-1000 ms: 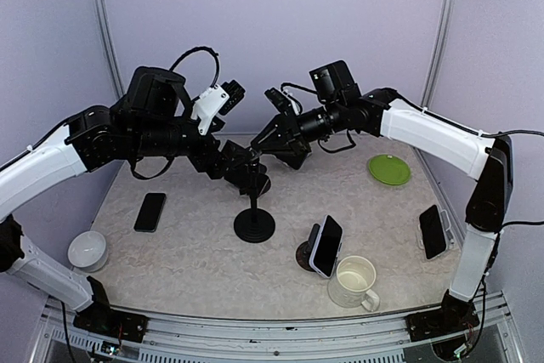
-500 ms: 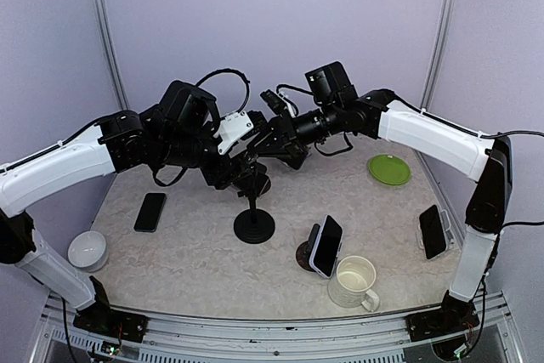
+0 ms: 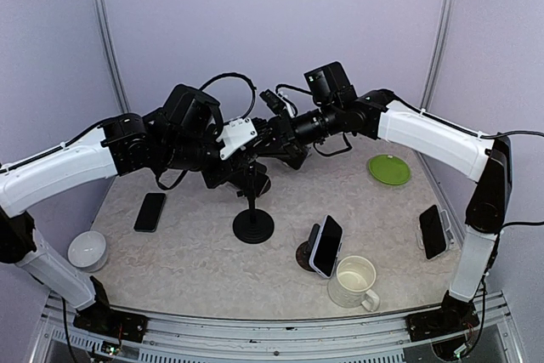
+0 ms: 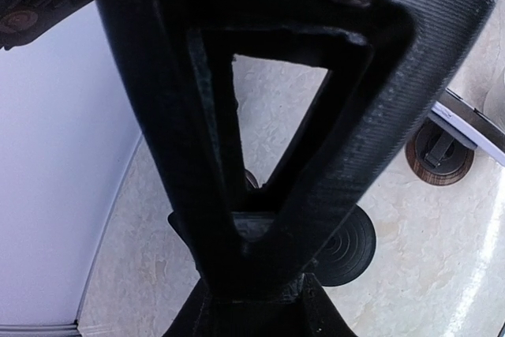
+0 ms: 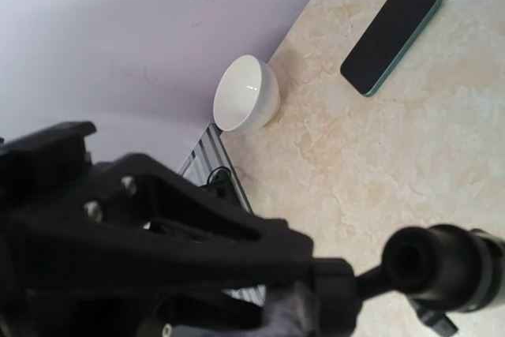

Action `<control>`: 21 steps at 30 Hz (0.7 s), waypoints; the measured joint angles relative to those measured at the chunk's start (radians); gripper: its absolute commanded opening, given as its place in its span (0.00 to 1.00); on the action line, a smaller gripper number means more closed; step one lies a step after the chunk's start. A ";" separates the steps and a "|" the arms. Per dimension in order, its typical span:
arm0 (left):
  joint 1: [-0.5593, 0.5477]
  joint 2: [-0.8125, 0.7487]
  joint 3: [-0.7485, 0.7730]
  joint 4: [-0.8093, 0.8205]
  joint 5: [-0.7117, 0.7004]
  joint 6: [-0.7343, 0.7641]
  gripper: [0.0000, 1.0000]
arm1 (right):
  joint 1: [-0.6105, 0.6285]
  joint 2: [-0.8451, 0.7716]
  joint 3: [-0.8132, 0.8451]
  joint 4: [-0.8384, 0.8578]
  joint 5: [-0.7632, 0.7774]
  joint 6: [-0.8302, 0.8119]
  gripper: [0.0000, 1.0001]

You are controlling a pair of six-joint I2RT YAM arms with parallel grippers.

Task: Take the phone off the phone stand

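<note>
left tool (image 3: 245, 161) and right tool (image 3: 272, 142), grips unreadable, crowded the black pole stand (image 3: 253, 225); seemingly removed, a black slab phone (image 3: 150, 211) lay left.

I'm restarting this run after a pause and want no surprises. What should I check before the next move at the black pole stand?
1. Pole stand upright, base flat on the table: ok.
2. Left gripper and right gripper both at its top: ok.
3. Either gripper closed on something: cannot tell.
4. Phone held at the stand's top: cannot tell, the grippers hide it.
5. Flat phone lies apart from the stand: ok.
</note>
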State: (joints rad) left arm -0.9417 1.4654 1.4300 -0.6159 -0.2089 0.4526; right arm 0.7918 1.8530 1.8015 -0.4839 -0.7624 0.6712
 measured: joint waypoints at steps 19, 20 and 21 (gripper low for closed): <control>-0.008 -0.102 -0.056 -0.050 -0.083 -0.058 0.10 | -0.024 -0.002 0.017 0.002 -0.027 -0.030 0.62; -0.008 -0.116 -0.064 -0.055 -0.095 -0.064 0.09 | -0.031 -0.002 0.017 0.002 -0.027 -0.032 0.62; -0.007 -0.126 -0.068 -0.060 -0.106 -0.069 0.09 | -0.039 -0.004 0.017 0.001 -0.027 -0.033 0.62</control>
State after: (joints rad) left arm -0.9489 1.3396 1.3617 -0.6754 -0.3145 0.3840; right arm 0.7532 1.8488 1.8183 -0.4828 -0.7898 0.6384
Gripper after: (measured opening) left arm 0.275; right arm 0.622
